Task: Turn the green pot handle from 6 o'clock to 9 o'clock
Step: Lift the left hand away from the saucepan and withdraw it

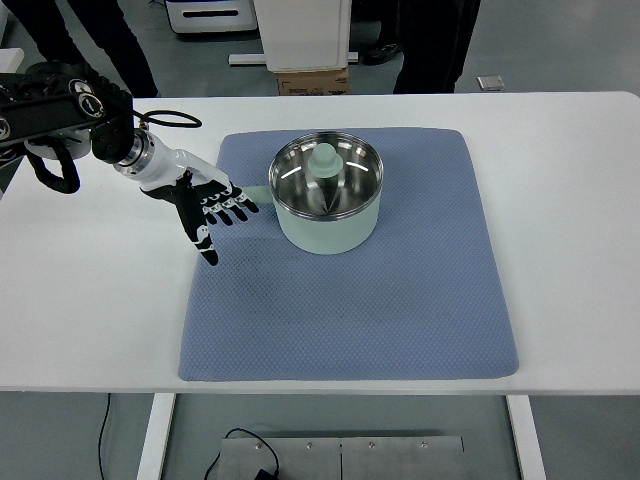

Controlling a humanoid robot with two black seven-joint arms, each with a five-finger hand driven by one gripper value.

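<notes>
A pale green pot with a shiny steel inside stands on the blue mat, toward its back middle. Its green handle sticks out to the left, toward 9 o'clock. My left hand is just left of the handle, fingers spread and holding nothing; its fingertips lie close to the handle's end. The left arm comes in from the upper left. The right arm is out of view.
The white table carries the mat. People's legs stand behind the table at the top left and top right. A white stand with a cardboard box is behind the table's far edge.
</notes>
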